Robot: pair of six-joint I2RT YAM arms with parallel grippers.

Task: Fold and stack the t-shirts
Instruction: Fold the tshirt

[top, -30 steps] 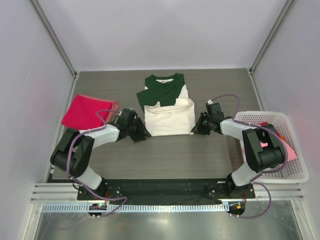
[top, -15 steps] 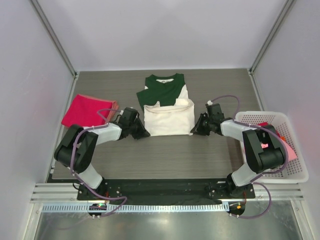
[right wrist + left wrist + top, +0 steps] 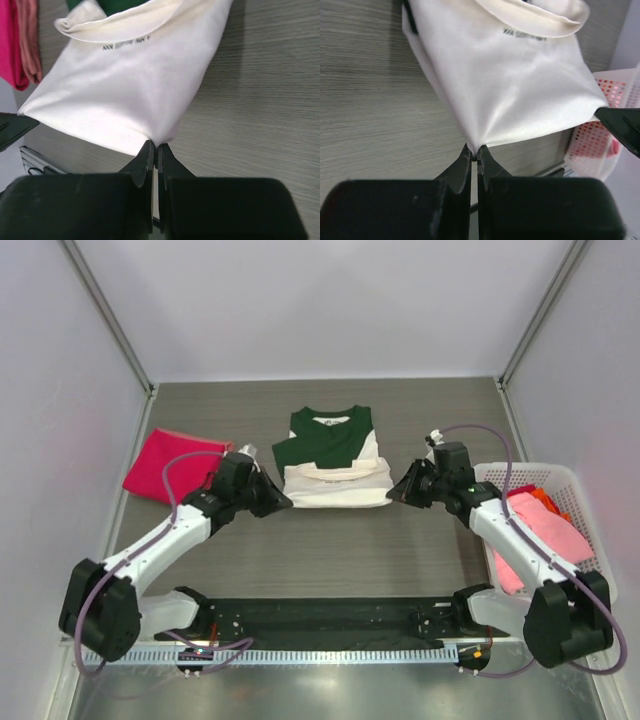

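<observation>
The left gripper [image 3: 474,156] pinches a corner of the cream shirt [image 3: 505,85], the cloth drawn taut over the grey bench [image 3: 365,110]; a white basket [image 3: 585,155] stands beyond.

I'm looking into what reads as a robotics lab test cell. Plain white panels [image 3: 330,310] are closing in the grey wood-grain table [image 3: 340,550] behind and on both sides. Metal frame posts [image 3: 108,315] are rising at its far corners, and a slotted metal rail [image 3: 330,655] is running along its near edge.
</observation>
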